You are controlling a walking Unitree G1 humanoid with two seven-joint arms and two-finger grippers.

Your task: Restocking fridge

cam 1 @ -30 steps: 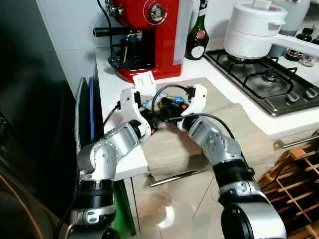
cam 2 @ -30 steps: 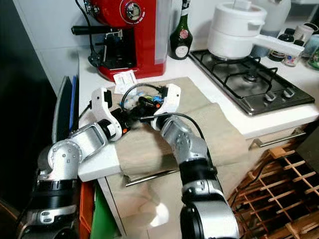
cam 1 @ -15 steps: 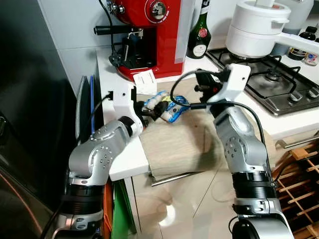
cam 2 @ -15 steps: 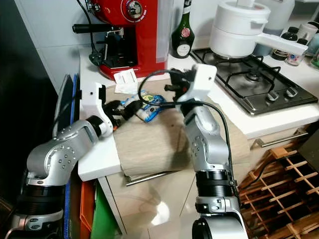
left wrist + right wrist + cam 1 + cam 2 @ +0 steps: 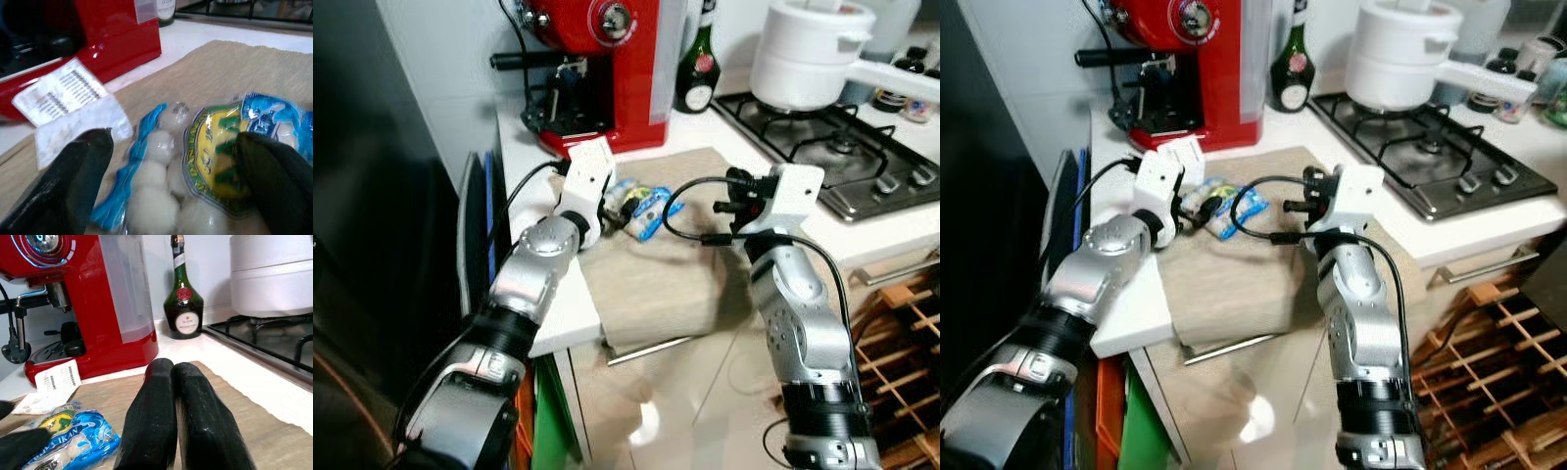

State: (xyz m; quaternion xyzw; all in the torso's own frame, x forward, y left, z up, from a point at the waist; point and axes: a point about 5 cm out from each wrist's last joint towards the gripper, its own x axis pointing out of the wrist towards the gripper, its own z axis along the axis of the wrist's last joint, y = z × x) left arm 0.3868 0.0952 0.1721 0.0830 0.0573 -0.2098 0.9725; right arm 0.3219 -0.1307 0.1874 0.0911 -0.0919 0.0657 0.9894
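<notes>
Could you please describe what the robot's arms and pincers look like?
Both arms are jointed silver metal with black collars and looping black cables. Each wrist carries a white housing. The left pincer and right pincer each have two long, rounded black fingers.

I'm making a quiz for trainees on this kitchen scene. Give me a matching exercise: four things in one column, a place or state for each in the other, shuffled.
Things:
1. fish ball packet
2. green bottle
3. white pot
4. right gripper

Places or states:
A. on the gas stove
B. fingers shut, holding nothing
C. on the beige mat, between the open fingers of the left gripper
D. upright beside the red coffee machine

Pairs: 1-C, 2-D, 3-A, 4-B
</notes>
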